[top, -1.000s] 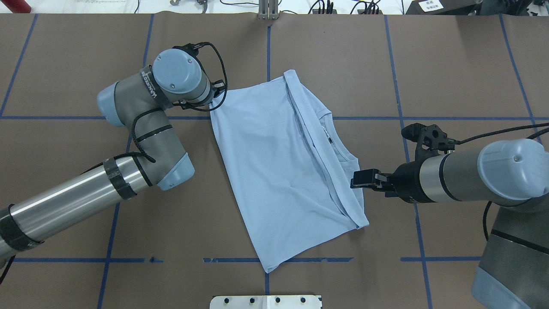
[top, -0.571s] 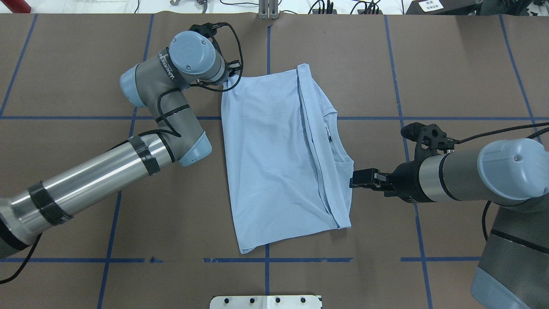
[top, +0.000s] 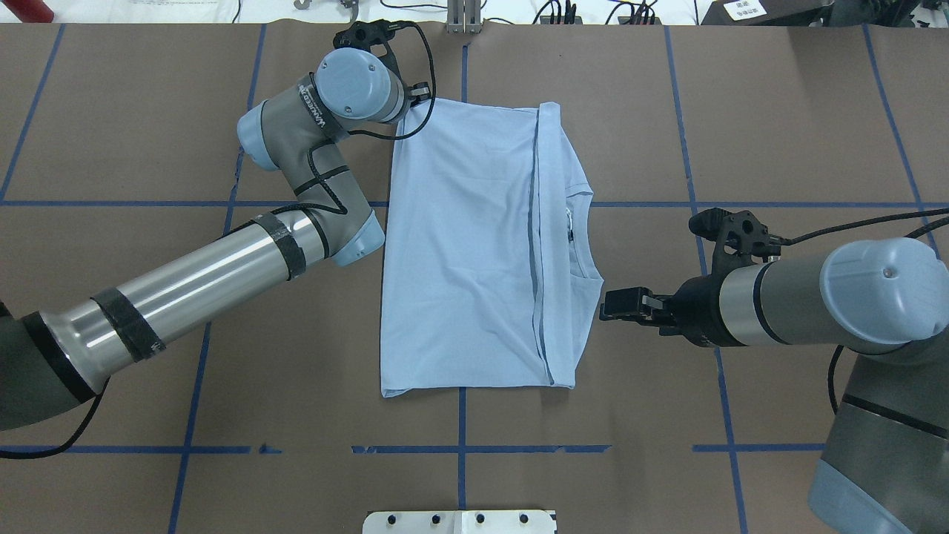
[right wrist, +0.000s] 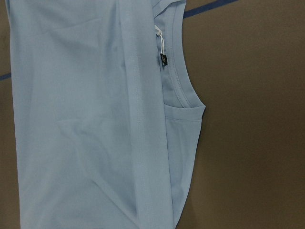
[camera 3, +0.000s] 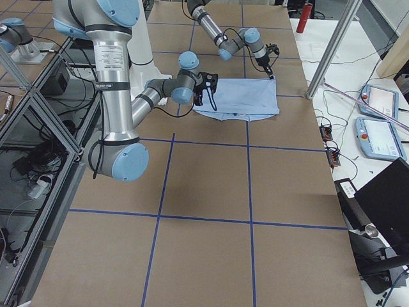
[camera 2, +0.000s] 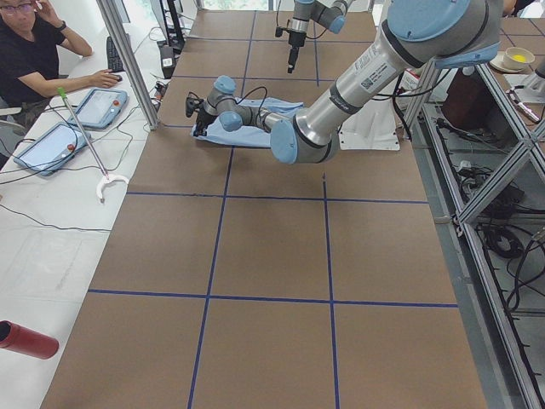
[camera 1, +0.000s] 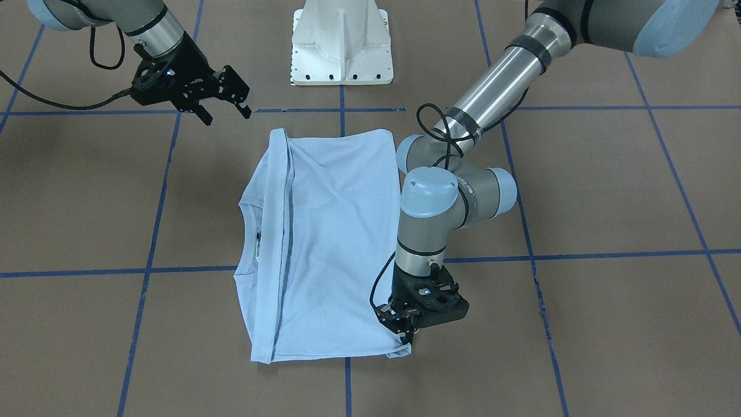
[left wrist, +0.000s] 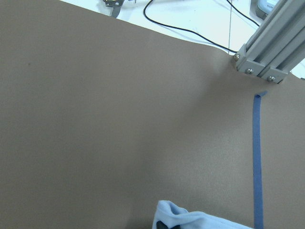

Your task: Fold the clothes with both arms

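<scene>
The light blue T-shirt point(top: 467, 245) lies folded on the brown table, its edges square with the blue tape lines and its collar point(top: 586, 237) toward the right arm. My left gripper point(camera 1: 405, 339) points down at a slant and is shut on the shirt's far corner, on the left arm's side. A bit of that cloth point(left wrist: 190, 220) shows at the bottom of the left wrist view. My right gripper point(camera 1: 226, 113) hangs open just off the collar-side edge, apart from the cloth. The right wrist view looks down on the collar and black neck tag point(right wrist: 159, 40).
The white pedestal base point(camera 1: 341, 43) stands at the robot's edge of the table. An aluminium post point(camera 2: 128, 60) rises at the far edge. Beyond it a person point(camera 2: 34, 60) sits at a side table with pendants point(camera 2: 51, 145).
The left arm has dragged its held corner toward the far edge, swinging the shirt from a slant to square with the tape grid. The right gripper has barely moved.
</scene>
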Controlling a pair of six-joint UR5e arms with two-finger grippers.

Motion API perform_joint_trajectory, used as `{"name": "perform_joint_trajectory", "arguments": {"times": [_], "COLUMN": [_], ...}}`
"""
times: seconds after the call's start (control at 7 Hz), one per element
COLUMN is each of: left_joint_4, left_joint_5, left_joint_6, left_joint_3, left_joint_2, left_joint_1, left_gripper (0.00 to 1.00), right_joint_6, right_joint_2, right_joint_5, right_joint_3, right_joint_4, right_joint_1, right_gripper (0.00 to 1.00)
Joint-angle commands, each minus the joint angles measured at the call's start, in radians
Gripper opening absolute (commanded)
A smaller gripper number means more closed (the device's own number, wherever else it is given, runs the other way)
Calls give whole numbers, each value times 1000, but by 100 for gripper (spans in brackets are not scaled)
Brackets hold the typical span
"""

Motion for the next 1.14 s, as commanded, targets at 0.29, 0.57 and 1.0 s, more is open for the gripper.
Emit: {"name": "perform_joint_trajectory", "arguments": {"times": [0.29,0.57,1.0], "left_joint_4": [-30,48,279], "left_joint_5": [23,-69,-149], "left_joint_6": [46,101,134], "left_joint_3": [13,-123,-564], "left_joint_2": [3,82,285], "left_joint_1": [-48,-69,-68], "left_gripper": [100,100,100], "right_joint_6": [-5,-52,-350], "right_joint_2": [33,167,379], "right_joint_5": [-56,-67,-227], "right_joint_3": [-40,-51,-110], "right_joint_4": [-23,-270,-566], "right_joint_1": [-6,-6,-92], "right_gripper": [100,100,100]}}
